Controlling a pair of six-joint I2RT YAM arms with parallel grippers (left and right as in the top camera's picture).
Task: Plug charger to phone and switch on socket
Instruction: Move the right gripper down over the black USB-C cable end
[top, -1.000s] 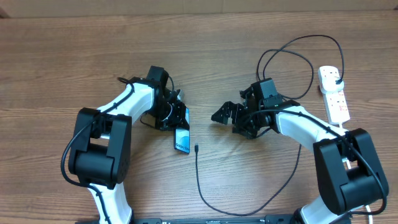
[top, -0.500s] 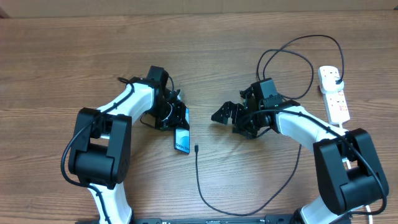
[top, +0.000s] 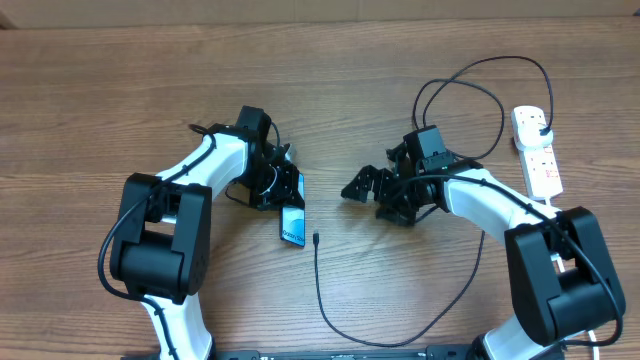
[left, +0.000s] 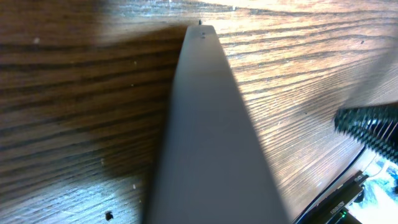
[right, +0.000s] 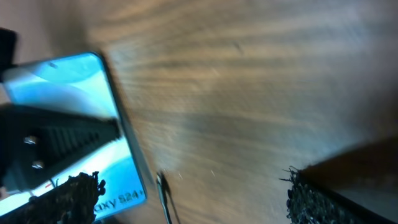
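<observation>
Slim glossy phone (top: 293, 230) clamped on edge in left gripper (top: 287, 198), thin black charger (top: 319, 290) tip just beside, right gripper (top: 362, 197) spread wide above grained wood table (top: 100, 100), nothing moved since earlier.

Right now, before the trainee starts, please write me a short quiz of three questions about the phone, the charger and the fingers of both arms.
1. True or false: the connector tip of the charger is already plugged into the phone.
2. Fill in: the right fingers stand ___.
3. What holds the phone? A the left fingers; B the right fingers; C nothing.
Key: 1 false; 2 open; 3 A.
</observation>
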